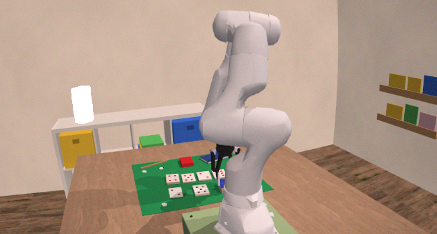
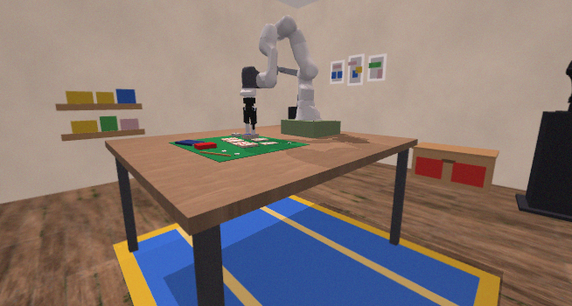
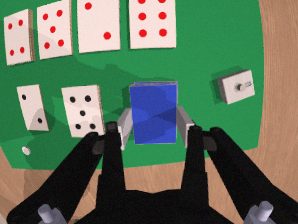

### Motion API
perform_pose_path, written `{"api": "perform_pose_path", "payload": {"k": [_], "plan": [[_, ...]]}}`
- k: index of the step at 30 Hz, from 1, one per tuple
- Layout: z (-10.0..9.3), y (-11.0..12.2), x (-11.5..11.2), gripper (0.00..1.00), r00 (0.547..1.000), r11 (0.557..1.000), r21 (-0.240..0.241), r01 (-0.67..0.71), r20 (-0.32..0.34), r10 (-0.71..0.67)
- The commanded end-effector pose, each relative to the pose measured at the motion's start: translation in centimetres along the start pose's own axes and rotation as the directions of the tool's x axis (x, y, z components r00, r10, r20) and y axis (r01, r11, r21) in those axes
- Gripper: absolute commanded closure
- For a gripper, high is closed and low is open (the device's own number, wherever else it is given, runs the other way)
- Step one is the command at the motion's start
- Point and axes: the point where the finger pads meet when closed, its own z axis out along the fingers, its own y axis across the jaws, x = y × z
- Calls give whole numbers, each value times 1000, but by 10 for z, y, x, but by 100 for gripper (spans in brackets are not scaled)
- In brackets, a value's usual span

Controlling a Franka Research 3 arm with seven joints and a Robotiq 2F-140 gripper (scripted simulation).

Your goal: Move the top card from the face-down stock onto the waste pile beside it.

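Note:
The face-down stock (image 3: 153, 112) is a blue-backed stack in the row nearest the robot base. In the top view only a sliver of it (image 1: 222, 183) shows beside the arm. My gripper (image 3: 154, 116) (image 1: 217, 175) (image 2: 250, 130) is down at the stack, with one finger pad against each long side of the top blue card. I cannot tell whether that card is raised off the stack. The waste pile (image 3: 82, 110) (image 1: 201, 189) shows five black pips and lies just left of the stock in the wrist view. Nothing lies on it.
A black two-pip card (image 3: 32, 106) (image 1: 175, 192) lies past the waste pile. Several red-pip cards (image 3: 152, 22) (image 1: 188, 178) form the far row. A small white knobbed box (image 3: 236, 87) sits right of the stock. A red block (image 1: 186, 161), a blue book (image 1: 207, 158) and a stick (image 1: 154, 164) lie on the green mat (image 1: 150, 192).

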Motion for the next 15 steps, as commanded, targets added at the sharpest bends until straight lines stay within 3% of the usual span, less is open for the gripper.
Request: {"api": "perform_pose_path", "payload": {"k": [1, 15], "plan": [[-1, 0, 2, 57, 1000, 1000, 0, -3, -3, 3], [-32, 0, 2, 57, 1000, 1000, 0, -3, -3, 3]]}}
